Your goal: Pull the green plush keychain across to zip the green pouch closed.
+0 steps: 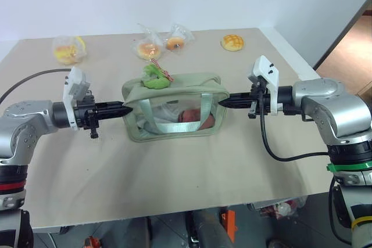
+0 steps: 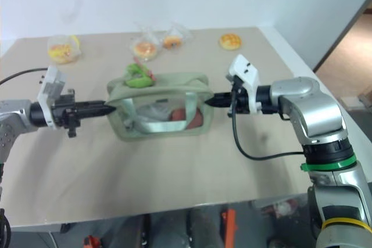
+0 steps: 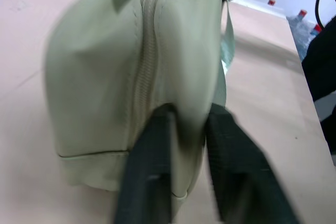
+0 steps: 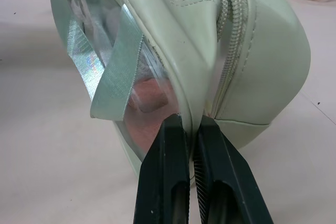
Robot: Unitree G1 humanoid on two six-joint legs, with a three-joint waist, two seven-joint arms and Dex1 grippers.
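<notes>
The green pouch (image 1: 174, 88) stands in the middle of the table, its clear front panel showing a red item inside. On top of its left end, by the zip, lies the green plush keychain (image 1: 154, 76) with its red cord. My left gripper (image 1: 124, 108) comes in level from the left and is shut on the pouch's left end; in the left wrist view the fabric sits pinched between its fingers (image 3: 149, 171). My right gripper (image 1: 222, 102) is shut on the seam of the right end (image 4: 190, 119).
Several bagged breads lie along the back of the table (image 1: 68, 49) (image 1: 148, 47) (image 1: 176, 42), and a bare bun (image 1: 232, 42) lies to their right. A black cable (image 1: 279, 155) hangs from my right wrist over the table.
</notes>
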